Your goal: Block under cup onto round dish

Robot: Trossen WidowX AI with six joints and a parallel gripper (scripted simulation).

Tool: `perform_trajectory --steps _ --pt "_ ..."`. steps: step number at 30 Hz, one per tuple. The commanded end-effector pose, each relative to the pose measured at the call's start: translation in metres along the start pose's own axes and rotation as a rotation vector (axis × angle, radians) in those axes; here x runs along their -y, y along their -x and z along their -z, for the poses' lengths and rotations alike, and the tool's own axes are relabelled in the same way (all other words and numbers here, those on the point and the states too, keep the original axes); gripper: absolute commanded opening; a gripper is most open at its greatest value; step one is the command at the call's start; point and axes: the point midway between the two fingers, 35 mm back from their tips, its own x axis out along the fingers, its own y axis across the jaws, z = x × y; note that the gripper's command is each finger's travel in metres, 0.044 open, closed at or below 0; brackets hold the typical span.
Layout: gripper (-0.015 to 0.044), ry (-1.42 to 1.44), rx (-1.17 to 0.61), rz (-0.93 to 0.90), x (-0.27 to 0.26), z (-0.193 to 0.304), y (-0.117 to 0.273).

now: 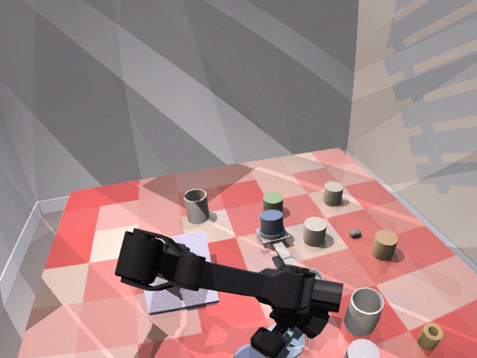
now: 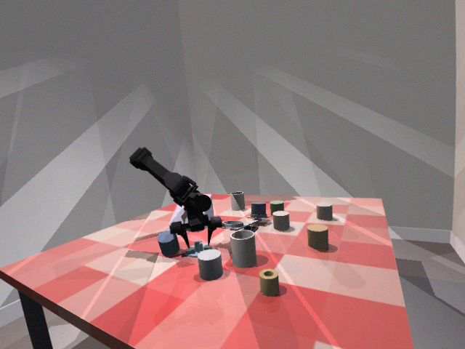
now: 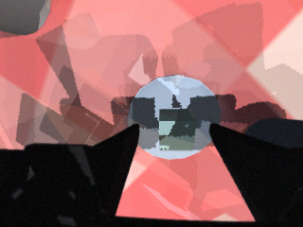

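The block lies on the round dish between the spread end effector fingers, ungripped.

Red-checked table carrying a round dish right beneath the open claw, a blue cup just beside, grey cylinders near, balance beyond.

We saw a red checked table crowded with odd pieces. An open grey tube stood at the back, near a green cylinder. Two beige cylinders stood further right, with a small dark lump beside a tan cylinder. Nearer us stood a wide grey tube, a grey cylinder and an olive ring.
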Motion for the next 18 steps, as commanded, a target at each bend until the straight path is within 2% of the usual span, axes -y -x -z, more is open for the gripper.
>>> perform_trajectory --steps 1,5,12,16,18 --pt "0.0440 0.010 0.000 -0.035 -0.011 0.000 0.015" --pt "0.0440 0.003 -0.006 -0.007 -0.002 0.001 0.050" --pt "0.0440 0.002 -0.006 -0.002 0.000 0.001 0.058" --pt "0.0440 0.004 -0.002 -0.008 0.001 0.001 0.090" --pt "0.0440 0.004 -0.002 -0.009 0.001 0.001 0.092"
